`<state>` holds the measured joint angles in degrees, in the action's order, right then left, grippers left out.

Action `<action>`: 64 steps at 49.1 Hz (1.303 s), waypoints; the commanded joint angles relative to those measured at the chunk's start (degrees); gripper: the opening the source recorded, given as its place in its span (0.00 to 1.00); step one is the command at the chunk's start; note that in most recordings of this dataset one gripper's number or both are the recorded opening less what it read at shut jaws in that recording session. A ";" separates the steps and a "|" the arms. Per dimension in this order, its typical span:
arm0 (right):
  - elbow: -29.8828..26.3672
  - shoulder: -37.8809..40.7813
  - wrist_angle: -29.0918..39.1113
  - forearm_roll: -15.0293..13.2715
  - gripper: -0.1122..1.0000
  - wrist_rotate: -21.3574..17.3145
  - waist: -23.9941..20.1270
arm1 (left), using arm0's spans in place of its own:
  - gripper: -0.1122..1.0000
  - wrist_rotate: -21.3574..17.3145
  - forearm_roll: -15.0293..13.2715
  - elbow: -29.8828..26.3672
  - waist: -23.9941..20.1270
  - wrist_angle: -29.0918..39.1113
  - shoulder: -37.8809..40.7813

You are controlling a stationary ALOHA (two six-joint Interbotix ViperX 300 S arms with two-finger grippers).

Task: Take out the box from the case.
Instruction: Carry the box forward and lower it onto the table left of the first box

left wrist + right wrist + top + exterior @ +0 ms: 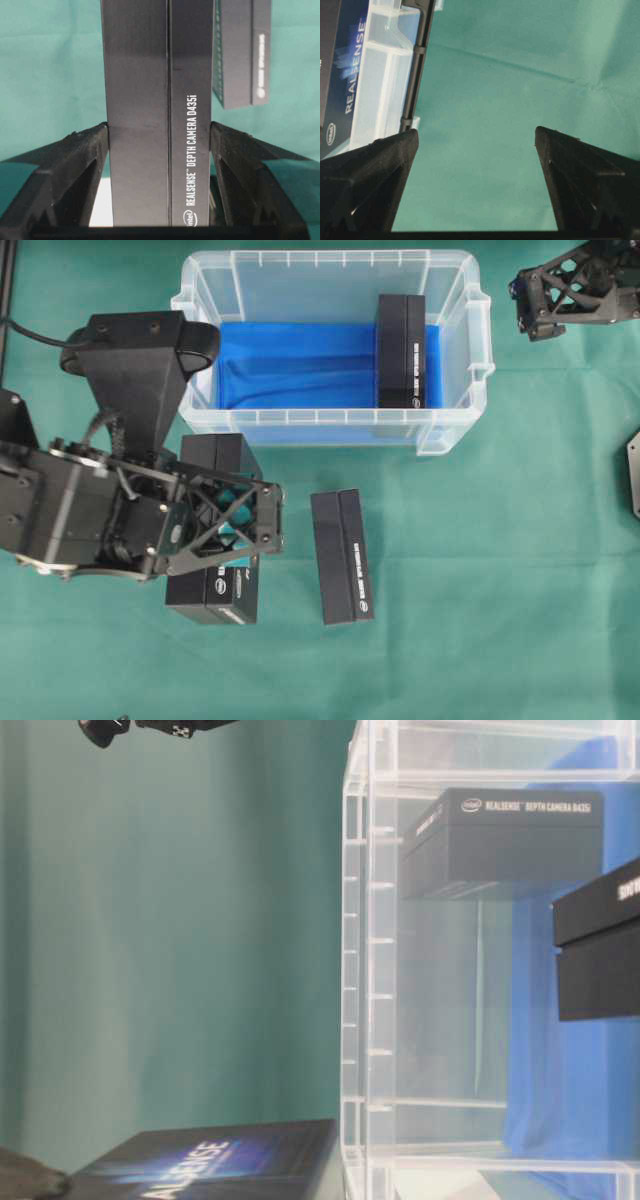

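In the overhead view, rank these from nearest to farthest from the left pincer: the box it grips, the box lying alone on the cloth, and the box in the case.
1. Gripped box, within the left pincer.
2. Lone box, just right.
3. Box in case, upper right.

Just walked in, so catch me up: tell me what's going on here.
The left gripper is shut on a black box outside the case. A second box lies on the green cloth, and a third box is in the case. The right gripper hangs open, holding nothing.
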<state>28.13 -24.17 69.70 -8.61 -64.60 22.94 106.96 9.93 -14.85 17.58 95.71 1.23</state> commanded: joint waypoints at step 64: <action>0.88 -1.76 0.97 0.00 0.93 -0.26 -0.44 | 0.66 6.06 3.16 31.11 1.76 -31.73 2.55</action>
<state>29.53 -25.05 70.58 -8.61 -64.78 22.68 113.20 13.27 16.79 19.16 64.07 5.01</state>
